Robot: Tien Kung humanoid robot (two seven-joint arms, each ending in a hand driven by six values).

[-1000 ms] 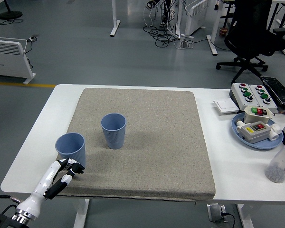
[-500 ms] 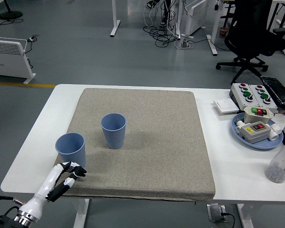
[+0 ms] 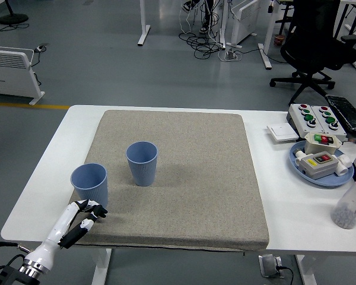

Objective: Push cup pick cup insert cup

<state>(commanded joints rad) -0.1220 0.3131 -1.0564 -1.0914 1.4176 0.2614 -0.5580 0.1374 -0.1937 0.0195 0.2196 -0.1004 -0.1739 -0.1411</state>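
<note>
Two blue cups seen upright on grey mat (image 3: pixel 196 178) on white table (image 3: pixel 285 219). Left cup (image 3: pixel 89 184) placed at mat's left edge, near front. Second cup (image 3: pixel 142 163) set just right of it and slightly farther back, not touching. Left hand (image 3: pixel 86 212) positioned low, just in front of left cup; fingers curled, nothing gripped; contact with cup cannot be told. Right hand not seen. Blue tray (image 3: pixel 320 163) with button boxes placed at table's right side, bottle (image 3: pixel 351 205) near right edge.
</note>
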